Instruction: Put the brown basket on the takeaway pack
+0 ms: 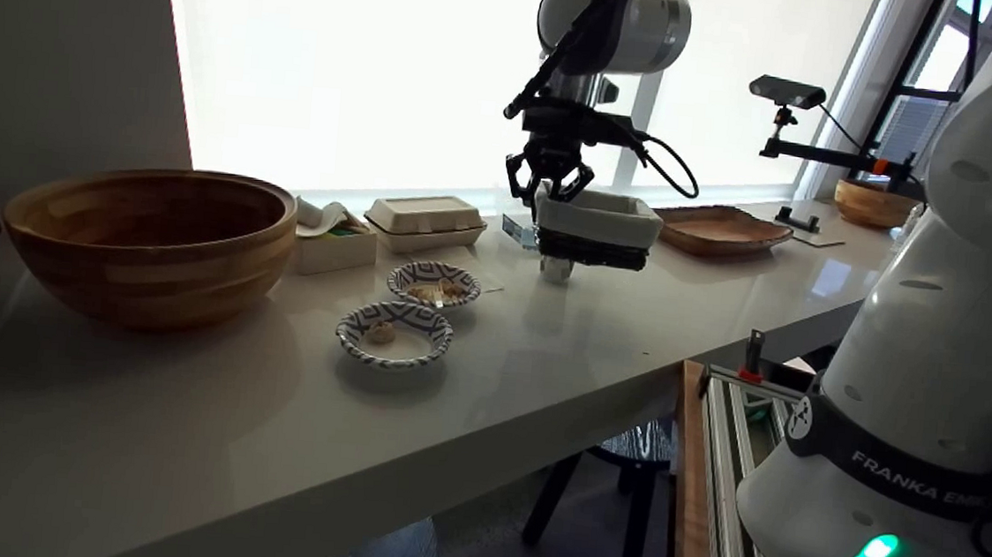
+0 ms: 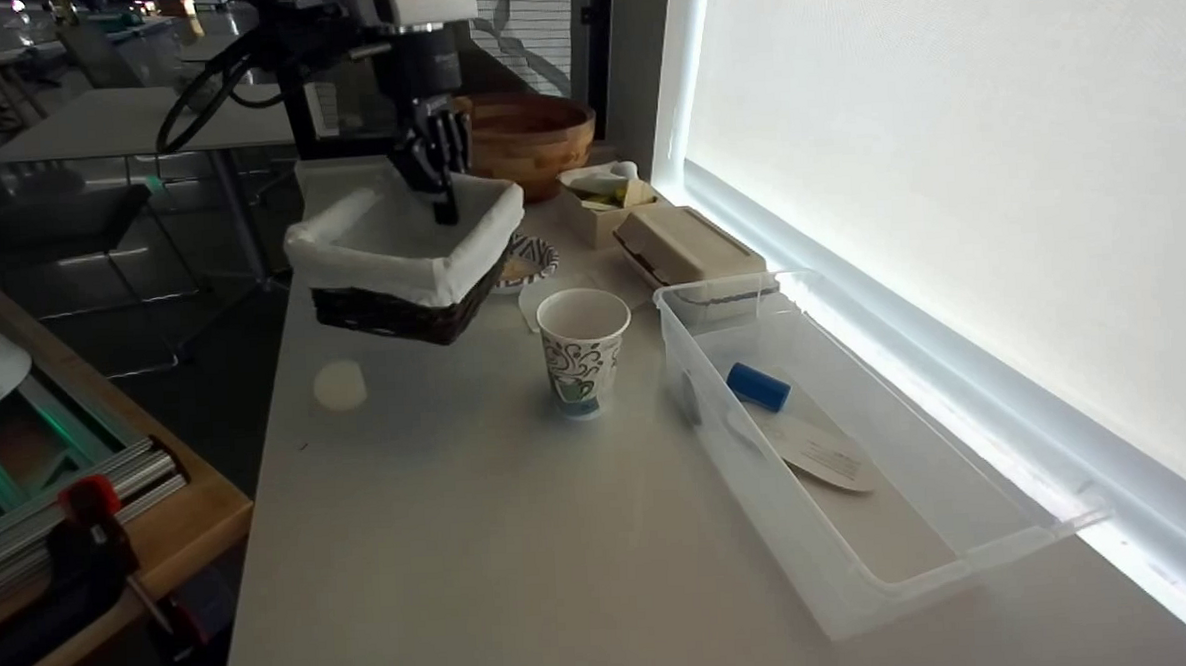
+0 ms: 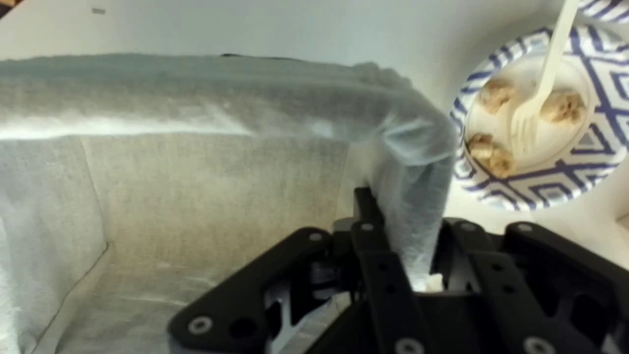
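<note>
Currently gripper (image 3: 405, 219) nipped tight on one lined wall of brown basket (image 1: 598, 224), straddling it inside & out; jaws have only that wall betw. them. Basket's aloft over counter (image 1: 542, 362), not yet above takeaway pack (image 1: 425, 222), which sits lid-up beside small carton (image 1: 339, 252). Main worry: one-sided hold, so wt. hangs off-ctr.; basket could droop or twist, prob. worse if moved fast. Cloth liner (image 3: 221, 98) may also creep in the grip. Carried too low, it could clip paper cup (image 2: 582, 351) or shove pack along. Pack's lid looks sloped at edges, so a release off-ctr. might tip basket toward clear bin (image 2: 776, 505) or carton.
</note>
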`<state>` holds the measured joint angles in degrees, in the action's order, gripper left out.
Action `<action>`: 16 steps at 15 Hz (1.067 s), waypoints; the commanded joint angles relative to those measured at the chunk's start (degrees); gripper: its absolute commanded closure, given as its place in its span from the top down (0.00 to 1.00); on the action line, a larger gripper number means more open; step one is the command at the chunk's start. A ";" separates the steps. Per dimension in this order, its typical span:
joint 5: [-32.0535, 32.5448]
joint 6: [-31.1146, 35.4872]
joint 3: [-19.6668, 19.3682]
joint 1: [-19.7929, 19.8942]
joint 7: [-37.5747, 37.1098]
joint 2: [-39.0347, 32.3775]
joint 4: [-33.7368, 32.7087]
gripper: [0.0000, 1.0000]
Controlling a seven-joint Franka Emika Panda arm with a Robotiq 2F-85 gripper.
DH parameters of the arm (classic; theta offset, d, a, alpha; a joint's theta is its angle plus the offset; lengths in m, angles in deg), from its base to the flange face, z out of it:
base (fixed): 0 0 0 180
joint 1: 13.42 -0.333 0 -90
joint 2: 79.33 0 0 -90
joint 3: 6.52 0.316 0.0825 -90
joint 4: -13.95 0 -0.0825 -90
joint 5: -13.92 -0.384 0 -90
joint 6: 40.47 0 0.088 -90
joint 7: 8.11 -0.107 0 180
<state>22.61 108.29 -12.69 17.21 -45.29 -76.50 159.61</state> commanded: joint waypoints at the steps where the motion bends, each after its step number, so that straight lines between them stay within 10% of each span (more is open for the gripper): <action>1: 2.98 -6.21 -5.36 -4.21 1.62 -1.27 -9.36 0.04; 6: 2.82 -5.00 -8.79 -6.96 4.83 -1.82 -14.55 0.15; 16: -1.89 -1.26 -10.22 -8.77 14.43 -9.00 -23.93 0.04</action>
<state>24.61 104.33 -21.50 10.35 -36.99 -82.42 139.74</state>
